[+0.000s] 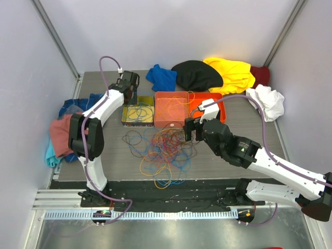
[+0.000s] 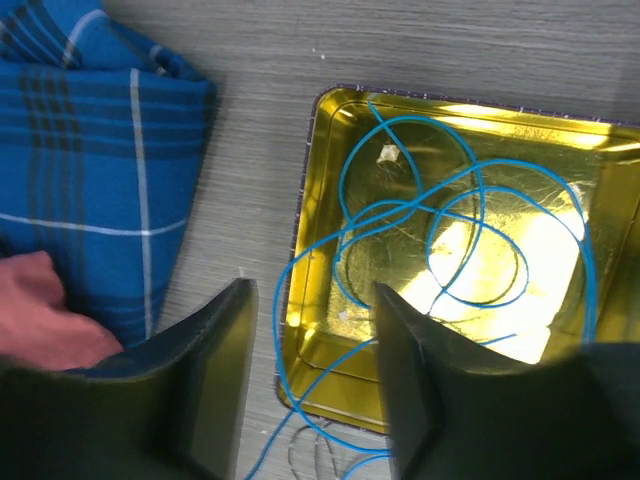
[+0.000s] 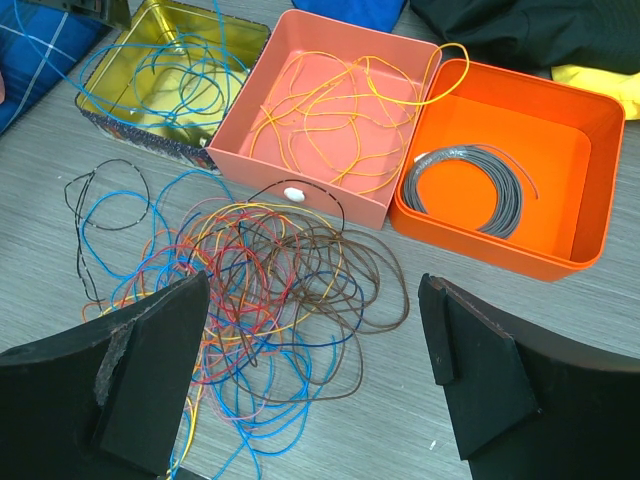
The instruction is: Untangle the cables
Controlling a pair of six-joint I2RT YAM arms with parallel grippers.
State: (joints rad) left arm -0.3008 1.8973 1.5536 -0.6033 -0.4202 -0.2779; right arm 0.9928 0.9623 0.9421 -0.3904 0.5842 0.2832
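Grey woodgrain table (image 1: 119, 166) w/ 3 white walls (image 1: 171, 31).

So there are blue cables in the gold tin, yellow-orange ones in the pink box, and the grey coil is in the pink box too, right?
Not quite: the grey coil lies in the orange box, as the right wrist view shows. The blue cables in the gold tin and yellow-orange cables in the pink box are right.

cables (image 1: 161, 150): tangled | left end effector (image 1: 132, 100): over gold tin (image 1: 137, 124) | right end effector (image 1: 188, 129): beside tangle
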